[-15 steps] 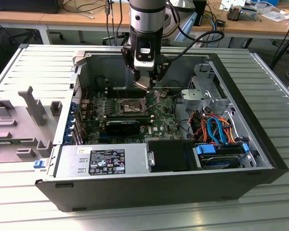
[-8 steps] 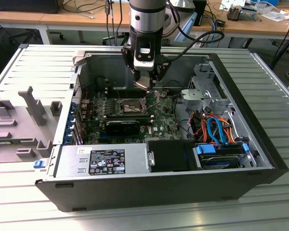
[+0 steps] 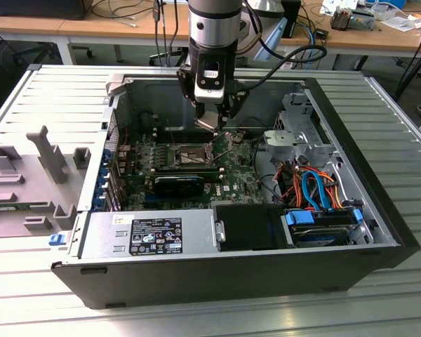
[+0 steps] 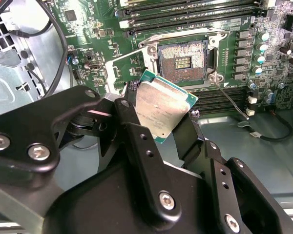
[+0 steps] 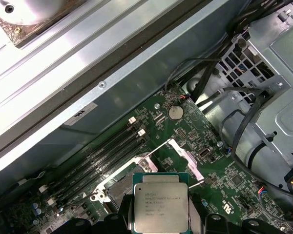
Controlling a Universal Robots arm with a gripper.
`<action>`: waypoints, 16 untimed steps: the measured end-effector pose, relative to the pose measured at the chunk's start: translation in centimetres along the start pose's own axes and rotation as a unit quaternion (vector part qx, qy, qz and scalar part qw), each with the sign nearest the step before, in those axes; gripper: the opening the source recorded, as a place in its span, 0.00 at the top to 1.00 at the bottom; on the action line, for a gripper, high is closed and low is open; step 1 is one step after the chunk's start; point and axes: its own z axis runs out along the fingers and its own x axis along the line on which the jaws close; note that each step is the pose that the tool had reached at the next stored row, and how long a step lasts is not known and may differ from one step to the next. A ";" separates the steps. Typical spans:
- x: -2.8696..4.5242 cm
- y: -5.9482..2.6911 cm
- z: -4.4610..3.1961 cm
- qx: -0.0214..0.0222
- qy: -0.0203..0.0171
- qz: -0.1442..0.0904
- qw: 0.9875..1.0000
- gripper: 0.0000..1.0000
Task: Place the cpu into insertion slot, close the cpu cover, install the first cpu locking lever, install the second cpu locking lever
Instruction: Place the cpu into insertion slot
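My pincer (image 3: 212,125) hangs inside the open computer case (image 3: 231,274), and its two black fingers (image 4: 132,127) are closed partway on the cpu (image 4: 162,111), pinching it by opposite edges. The chip is tilted, silvery lid outward with its green rim showing, and it is in the air above the green board (image 3: 231,172), touching only my fingers.

The insertion slot (image 4: 183,61) lies open near the chip but apart from it, its dark contact field uncovered inside the metal rim. The cpu cover (image 5: 184,153) stands swung up off the socket, so the board shows through its window.

The second wrist view looks past the chip down onto the socket and shows a thin wire lever (image 4: 230,101) angling away from one corner, with the long black memory slots (image 4: 195,12) beyond. The first wrist view shows the chip's lid square-on (image 5: 161,202), a round coin cell (image 5: 175,113) on the board and the case wall behind. The exterior view shows the slot (image 3: 186,156) below my pincer.

The case also holds a boxed power supply (image 3: 147,235) along the near wall, and on the exterior view's right a drive bay with blue carriers (image 3: 323,223) and orange and blue cables (image 3: 312,186). A grey moulded fixture (image 3: 35,182) sits outside on the ribbed table (image 3: 28,302).
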 end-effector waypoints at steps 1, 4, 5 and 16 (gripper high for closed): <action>0.00 0.00 0.00 0.000 0.000 0.000 1.000 0.46; 0.00 -0.01 0.00 0.000 0.000 0.002 1.000 0.46; 0.00 -0.01 0.00 0.000 0.000 0.002 1.000 0.46; -0.02 -0.03 0.00 0.000 -0.001 0.006 1.000 0.46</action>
